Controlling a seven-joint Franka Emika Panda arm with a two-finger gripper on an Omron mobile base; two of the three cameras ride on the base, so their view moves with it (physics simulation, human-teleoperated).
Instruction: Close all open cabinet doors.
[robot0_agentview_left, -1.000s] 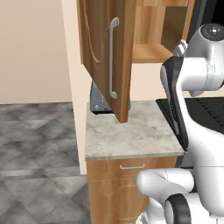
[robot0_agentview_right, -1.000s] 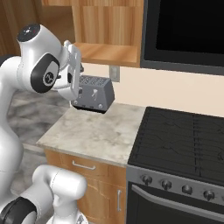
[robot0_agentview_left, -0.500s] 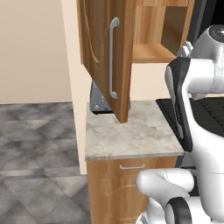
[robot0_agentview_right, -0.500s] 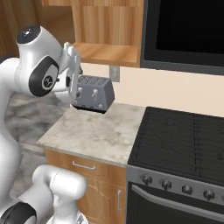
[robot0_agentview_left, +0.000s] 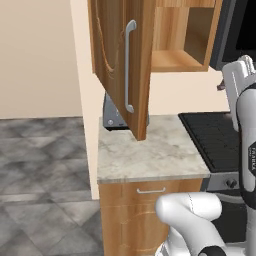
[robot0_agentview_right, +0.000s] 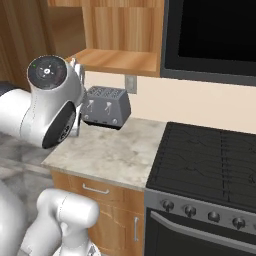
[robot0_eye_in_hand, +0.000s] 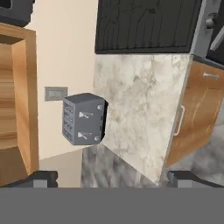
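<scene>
Above the marble counter (robot0_agentview_left: 150, 155), the cabinet door (robot0_agentview_left: 120, 65) hangs swung wide open, its silver handle (robot0_agentview_left: 128, 67) facing out over the counter's left end. Below it, a grey toaster (robot0_agentview_right: 104, 106) sits against the wall. Nearby, the gripper (robot0_eye_in_hand: 113, 178) spreads its fingers wide, holding nothing.

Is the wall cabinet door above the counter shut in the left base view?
No, the cabinet door stands swung out over the marble counter, leaving the cabinet shelf behind it exposed.
</scene>
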